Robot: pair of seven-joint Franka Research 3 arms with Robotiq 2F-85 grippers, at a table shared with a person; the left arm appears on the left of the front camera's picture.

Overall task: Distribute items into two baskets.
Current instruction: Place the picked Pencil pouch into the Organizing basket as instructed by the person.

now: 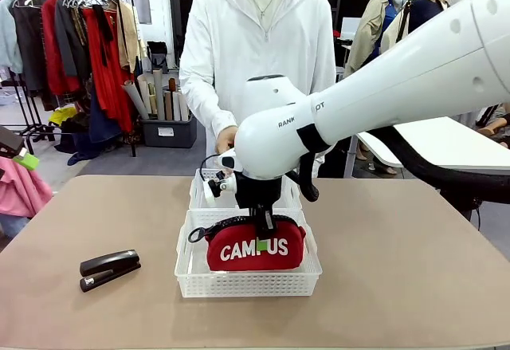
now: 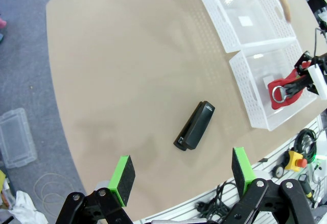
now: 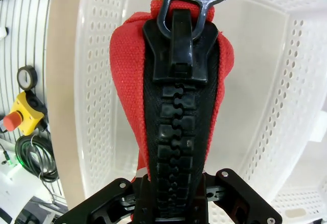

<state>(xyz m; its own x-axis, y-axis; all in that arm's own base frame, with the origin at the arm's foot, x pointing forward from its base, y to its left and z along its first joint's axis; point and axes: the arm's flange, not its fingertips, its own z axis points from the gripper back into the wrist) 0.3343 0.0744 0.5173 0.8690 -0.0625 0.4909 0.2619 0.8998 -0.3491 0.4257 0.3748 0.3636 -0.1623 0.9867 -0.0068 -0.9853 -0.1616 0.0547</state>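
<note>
One hand (image 1: 226,138) at far basket (image 2: 217,10) | right fingers (image 1: 261,244) clamp pouch (image 1: 239,248) in near basket (image 1: 239,283) | left fingers (image 2: 122,179) wide

Right arm (image 1: 382,95): comes in from the right side and reaches to the middle of the tabletop (image 1: 398,270), with the wrist turned straight down. Right pincer (image 1: 263,237) is vertical, fingers clamped tight on the top of the red pouch (image 1: 255,248) along its zipper line. The wrist view shows both fingers pressed against the fabric.

Left pincer (image 2: 182,174): held high near the tabletop's left edge and looking down over the near edge. Green pads (image 2: 121,177) stand wide apart with nothing between them.
</note>
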